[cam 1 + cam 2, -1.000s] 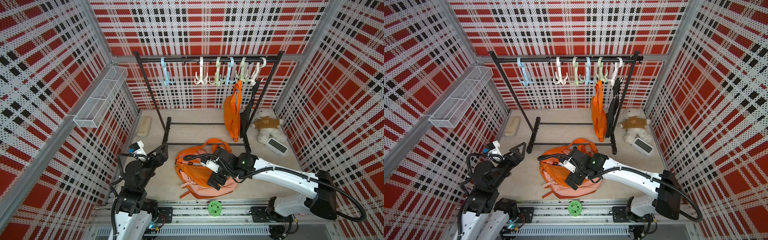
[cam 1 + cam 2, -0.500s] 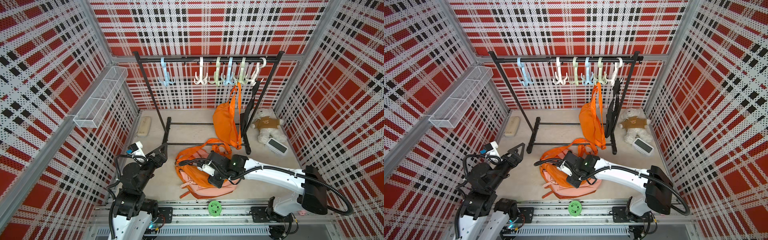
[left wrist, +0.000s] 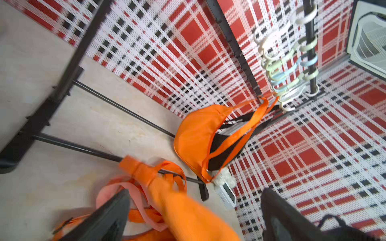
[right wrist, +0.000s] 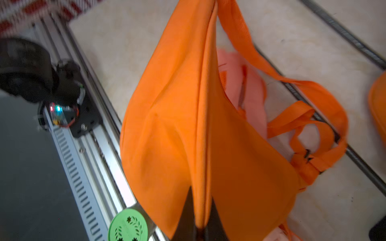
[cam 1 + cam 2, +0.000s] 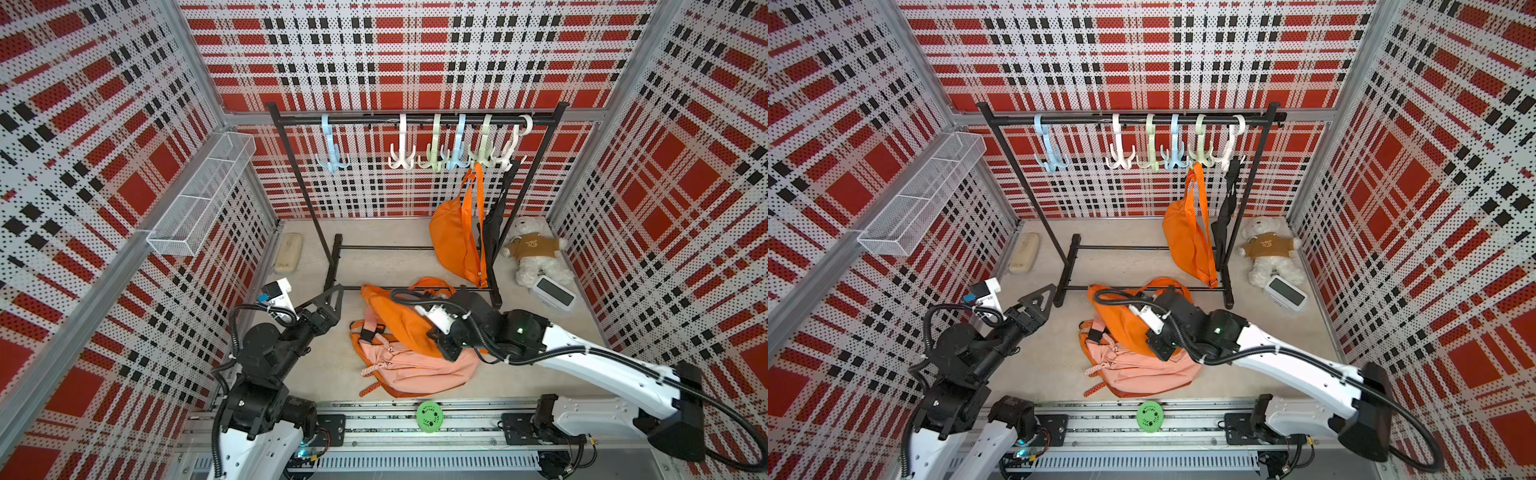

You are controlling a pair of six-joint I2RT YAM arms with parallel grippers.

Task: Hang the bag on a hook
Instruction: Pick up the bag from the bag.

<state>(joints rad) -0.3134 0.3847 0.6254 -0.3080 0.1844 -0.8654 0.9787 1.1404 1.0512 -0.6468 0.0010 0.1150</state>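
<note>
Seen from above, a black rack [image 5: 415, 120] has pastel hooks [image 5: 402, 154] strung along its top bar. On the floor in front of the rack's base, an orange bag [image 5: 392, 322] is draped over a pink backpack [image 5: 415, 368]. A fold of the bag's cloth is pinched between the closed jaws of the right gripper [image 4: 201, 201], apparently so that the bag can be lifted clear of the backpack. Its straps [image 4: 313, 116] trail loose towards the rack's lower rail. The left gripper [image 5: 334, 296] is held near the rack's left foot, jaws spread wide and empty, probably kept ready to take a strap. A second bag [image 5: 451, 241] is already hung at the rack's right end, so a free hook further left is likely intended.
</note>
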